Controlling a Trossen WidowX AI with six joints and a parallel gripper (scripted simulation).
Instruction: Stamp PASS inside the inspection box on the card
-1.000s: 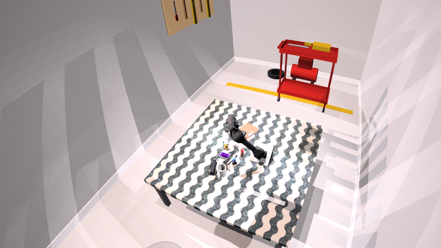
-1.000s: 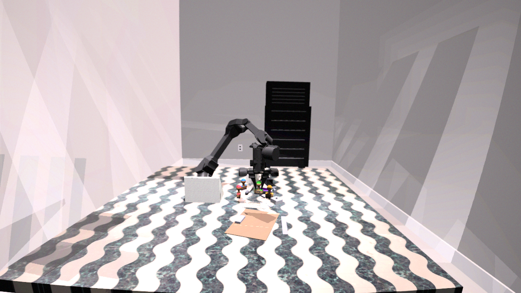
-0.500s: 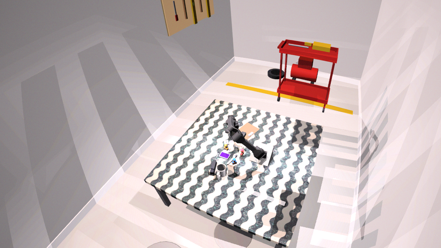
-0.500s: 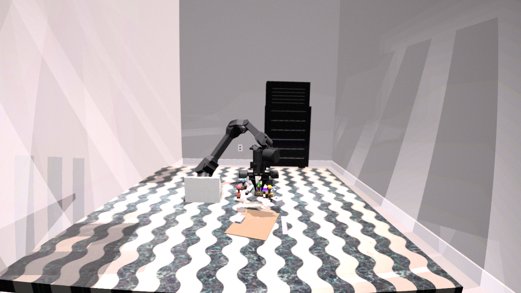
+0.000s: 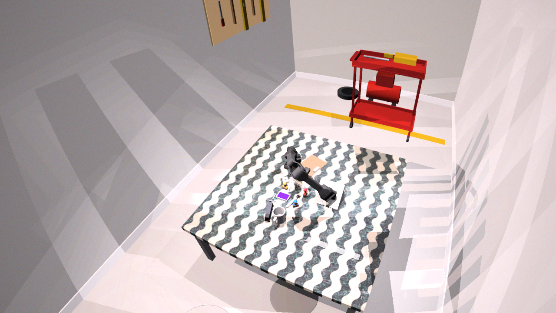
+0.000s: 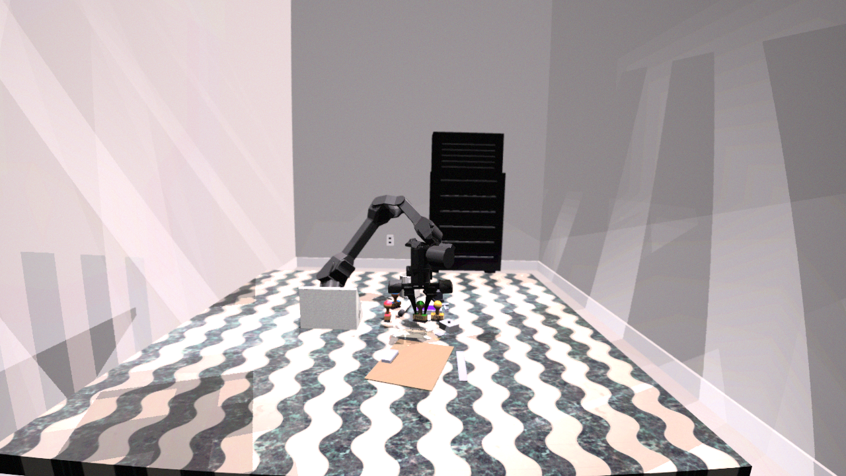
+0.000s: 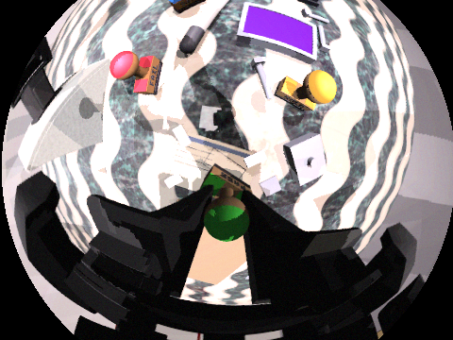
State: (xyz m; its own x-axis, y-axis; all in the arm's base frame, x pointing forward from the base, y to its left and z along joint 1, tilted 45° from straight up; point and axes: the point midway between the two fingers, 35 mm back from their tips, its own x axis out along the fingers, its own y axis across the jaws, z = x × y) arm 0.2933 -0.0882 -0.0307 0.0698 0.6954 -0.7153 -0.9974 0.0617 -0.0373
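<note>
My gripper points down, shut on the green-knobbed stamp. Lettering on its wooden base faces the wrist camera; its underside is hidden. The stamp appears slightly above the card, which has a blue band and printed lines. The stamp and fingers cover the card's near part, and the inspection box cannot be made out. Small white blocks sit around the card's edges. The open ink pad is purple with a pale rim and lies beyond the card in the wrist view.
The red FAIL stamp and yellow stamp stand beyond the card. A pale block lies right of it. A blue stamp, mug and black stapler stand farther off. A tan sheet lies nearby.
</note>
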